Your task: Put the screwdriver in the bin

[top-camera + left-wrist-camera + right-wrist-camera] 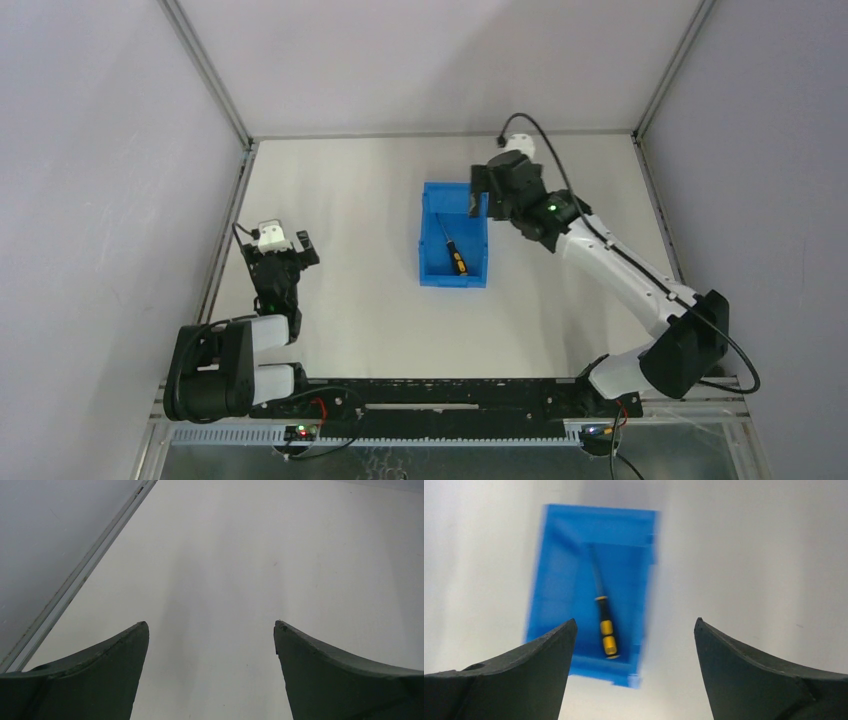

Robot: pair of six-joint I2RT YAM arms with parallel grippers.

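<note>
From above, the screwdriver [453, 252] lies flat on the floor of the bin [455, 283], handle toward 5 o'clock, shaft toward 11; we judge the task done, with only the arm's retreat left. The right gripper [482, 192] hangs over the bin's 1 o'clock corner on a long reach; the left gripper [283, 258] sits well apart at 9 o'clock, its arm folded. In the left wrist view, the jaws are spread wide over the bare table [225, 555]. In the right wrist view, which is blurred, the jaws are spread and hold nothing; the screwdriver [604, 625] rests in the bin [549, 580] below.
</note>
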